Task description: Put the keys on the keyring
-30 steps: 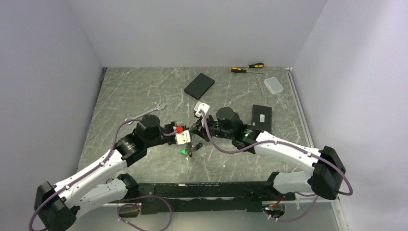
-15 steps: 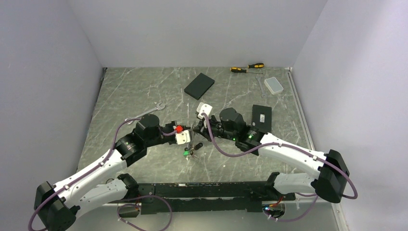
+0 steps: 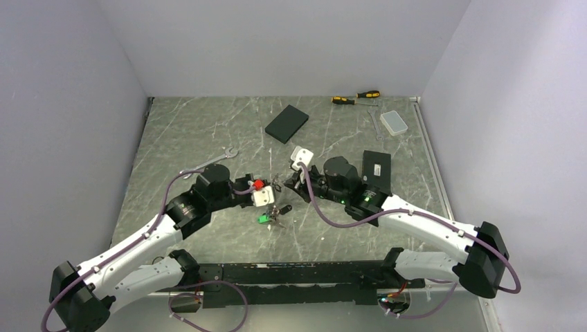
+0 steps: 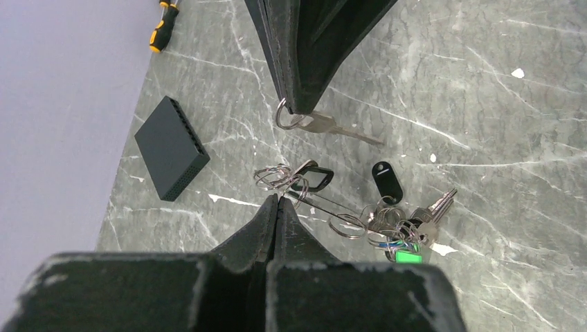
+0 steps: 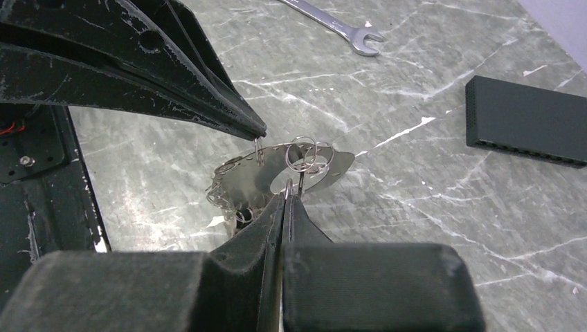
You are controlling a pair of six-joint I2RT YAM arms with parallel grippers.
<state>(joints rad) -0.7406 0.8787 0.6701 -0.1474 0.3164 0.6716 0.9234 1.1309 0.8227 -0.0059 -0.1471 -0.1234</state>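
The flat silver plate keyring (image 4: 322, 205) is held high over the grey marble table (image 4: 484, 104). The left gripper (image 4: 277, 202) is squeezed tight on its near end. A bunch of keys with a green tag (image 4: 405, 242) seems to hang on it. The right gripper (image 4: 291, 107) is squeezed tight on the little ring of a plain silver key (image 4: 332, 126), held near the keyring. I think this key goes on now. Next, its little ring must meet the keyring's edge.
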